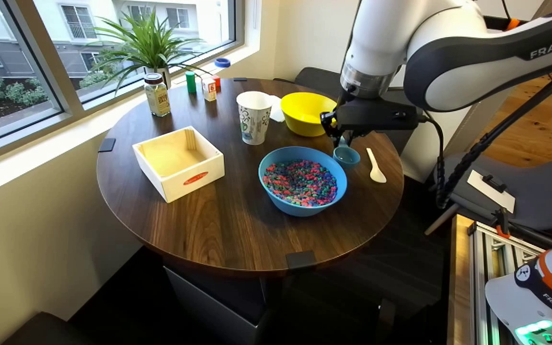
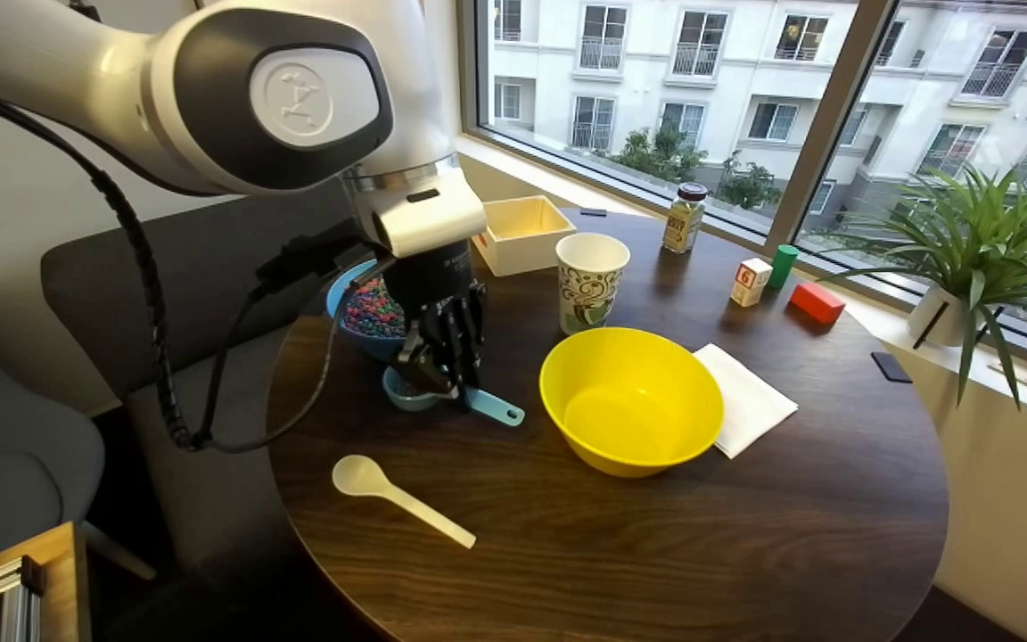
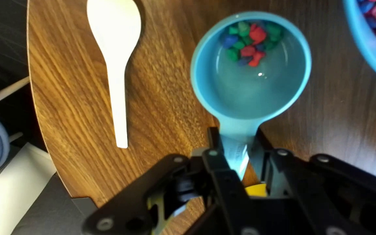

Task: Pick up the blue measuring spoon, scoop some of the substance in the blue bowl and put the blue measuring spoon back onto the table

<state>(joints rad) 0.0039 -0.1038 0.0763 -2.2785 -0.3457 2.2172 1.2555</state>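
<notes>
One blue measuring spoon [image 3: 249, 91], some substance [image 3: 248, 50] inside, I had its handle pinched in the hand [image 3: 238, 140], beside the blue bowl [image 1: 296, 155], seemingly above the bench [image 1: 209, 230].

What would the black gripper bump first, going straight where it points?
Probably the round dark brown wooden table below; the blue round-cupped plastic measuring spoon in the gripper may touch first. Height is unclear.

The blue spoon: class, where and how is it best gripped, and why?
Probably by the handle of the blue spoon, near its round scoop, with the gripper coming from above and closing across the width. The handle is slim; the scoop is wide, open-topped and has granules inside, which a grip there might spill.
</notes>
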